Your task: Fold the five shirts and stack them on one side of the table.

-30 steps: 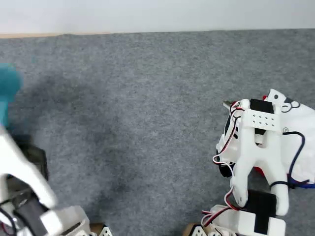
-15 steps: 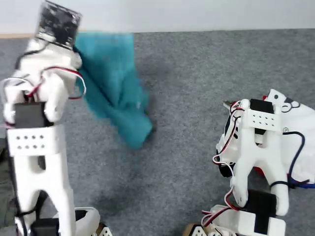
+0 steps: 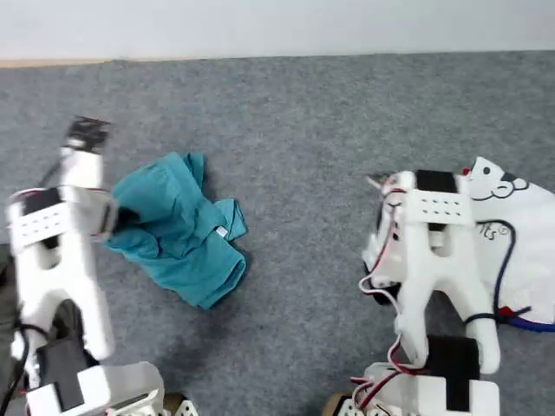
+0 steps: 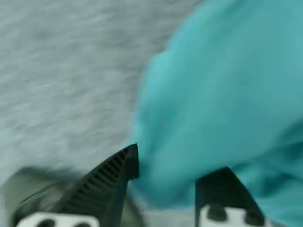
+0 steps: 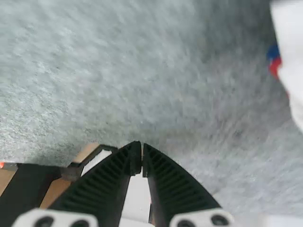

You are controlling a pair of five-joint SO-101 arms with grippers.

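A teal shirt (image 3: 178, 227) lies crumpled on the grey mat, left of the middle. My left gripper (image 4: 177, 165) is at the shirt's left edge. Its jaws stand open, with teal cloth (image 4: 222, 85) bulging between and beyond them. The left arm (image 3: 56, 251) rises from the front left corner. A white shirt with a cartoon print (image 3: 520, 230) lies flat at the right edge, partly under the right arm (image 3: 434, 251). My right gripper (image 5: 141, 147) is shut with nothing in it, over bare mat, and the white shirt (image 5: 289, 56) lies off to one side.
The grey mat (image 3: 303, 130) ends at a white wall along the far side. A dark olive cloth (image 3: 7, 286) shows at the left edge behind the left arm. Both arm bases stand at the front edge.
The left arm swung the teal shirt in from the left and over the table, and the shirt now lies on the mat. The right arm shifted slightly left.
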